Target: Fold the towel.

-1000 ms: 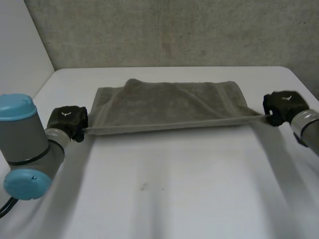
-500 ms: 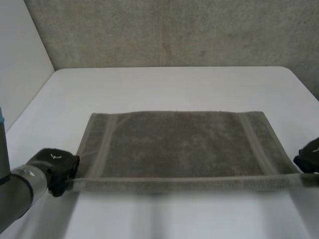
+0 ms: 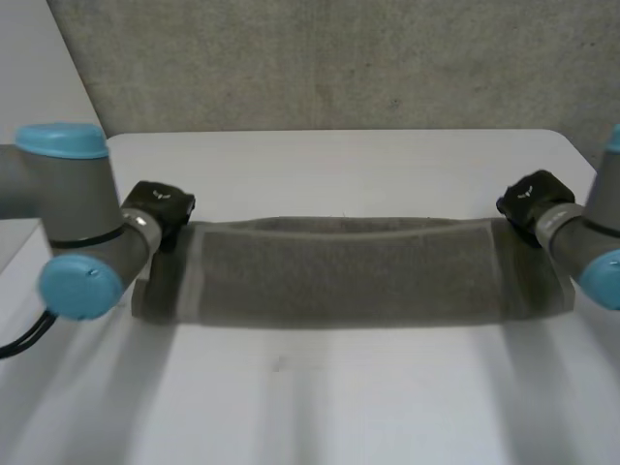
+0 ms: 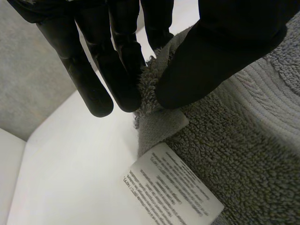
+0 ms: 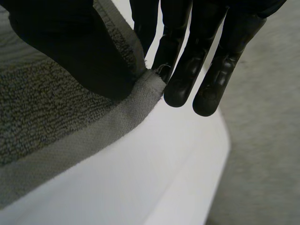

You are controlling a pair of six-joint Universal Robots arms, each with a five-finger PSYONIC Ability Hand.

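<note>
Head view: towel (image 3: pixel 349 271) is a long grey band across the middle of the white table (image 3: pixel 310 407) and looks doubled over lengthwise. Left hand (image 3: pixel 160 206) sits at its far left corner, right hand (image 3: pixel 528 199) at its far right corner. Grip can't be read from there.

Left wrist view adds the grip. The left hand (image 4: pixel 225 51) has its thumb on one side and its fingers (image 4: pixel 122 70) on the other, pinching the fluffy corner of the towel (image 4: pixel 253 154).

Right wrist view, same story. The right hand (image 5: pixel 70 51) presses its thumb on the flat hem of the towel (image 5: pixel 47 108) against the fingers (image 5: pixel 180 70), so that corner is pinched. The other fingers hang straight, off the cloth.

Edges and room: the near long edge lies flat on the table. There is wide bare table on the near side and a narrower bare strip on the far side up to the grey wall (image 3: pixel 320 58). In the right wrist view the table's edge runs past the fingertips.

Writing: a white tag (image 4: pixel 173 187) is sewn at the towel's edge just beside the left pinch. It lies flat and carries several lines of small print, too fine to read.
</note>
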